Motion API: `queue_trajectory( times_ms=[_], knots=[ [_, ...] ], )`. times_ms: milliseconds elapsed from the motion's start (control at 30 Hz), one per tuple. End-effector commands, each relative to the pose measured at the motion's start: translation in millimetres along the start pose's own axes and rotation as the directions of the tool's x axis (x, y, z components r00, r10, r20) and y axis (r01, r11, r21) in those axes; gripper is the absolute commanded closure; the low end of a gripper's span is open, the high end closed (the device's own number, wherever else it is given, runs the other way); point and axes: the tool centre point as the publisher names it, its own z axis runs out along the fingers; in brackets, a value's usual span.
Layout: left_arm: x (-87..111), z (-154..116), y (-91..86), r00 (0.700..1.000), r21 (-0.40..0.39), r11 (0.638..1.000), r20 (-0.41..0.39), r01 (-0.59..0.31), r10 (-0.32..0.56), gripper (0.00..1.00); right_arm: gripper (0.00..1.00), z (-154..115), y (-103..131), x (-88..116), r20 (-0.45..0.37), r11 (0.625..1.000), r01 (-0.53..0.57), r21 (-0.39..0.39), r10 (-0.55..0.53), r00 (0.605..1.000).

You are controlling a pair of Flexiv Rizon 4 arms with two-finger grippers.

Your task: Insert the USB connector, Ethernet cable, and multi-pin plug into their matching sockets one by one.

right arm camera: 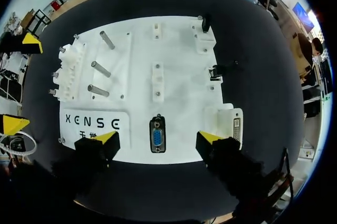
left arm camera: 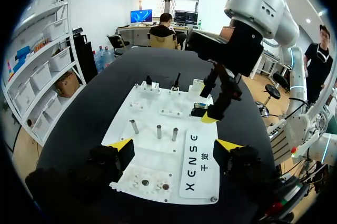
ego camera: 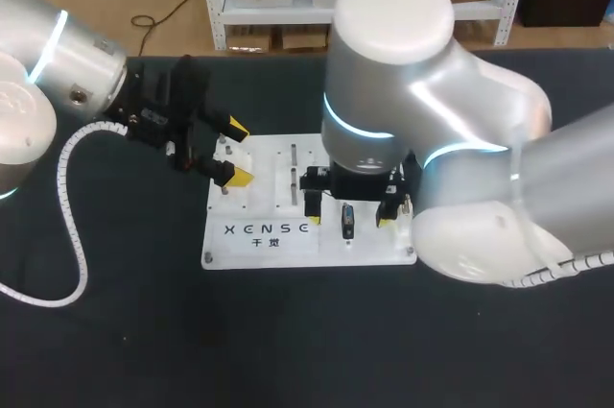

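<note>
— Do the grippers hold anything?
— No. The right gripper (right arm camera: pixel 158 138) is wide open over the white board (right arm camera: pixel 179 66), with the multi-pin plug (right arm camera: pixel 157 134) between its fingers, untouched. The left gripper (left arm camera: pixel 175 146), also open and empty, hangs at the board's edge.

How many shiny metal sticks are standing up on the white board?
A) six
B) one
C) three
C: the right wrist view shows three upright metal pegs standing in a row near one end of the white board.
</note>
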Motion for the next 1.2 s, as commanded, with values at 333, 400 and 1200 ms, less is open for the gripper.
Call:
queue_trajectory(
  times_ms=[333, 400, 1200],
  knots=[
    [0.0, 0, 1.1, 1.000, 0.003, 1.000, -0.002, 0.000, 0.000, 0.00, 0.56, 14, 4, -11, -0.032, 1.000, -0.005, 0.005, 0.005, 0.999],
    [0.0, 0, 1.1, 1.000, 0.003, 1.000, -0.002, 0.000, 0.000, 0.00, 0.62, 15, 4, -11, -0.035, 1.000, -0.002, 0.005, 0.003, 0.999],
    [0.0, 0, 1.1, 1.000, 0.003, 1.000, -0.002, 0.000, 0.000, 0.00, 1.00, -40, -31, -23, 0.072, 0.999, 0.011, -0.047, -0.007, 0.997]
  ],
)
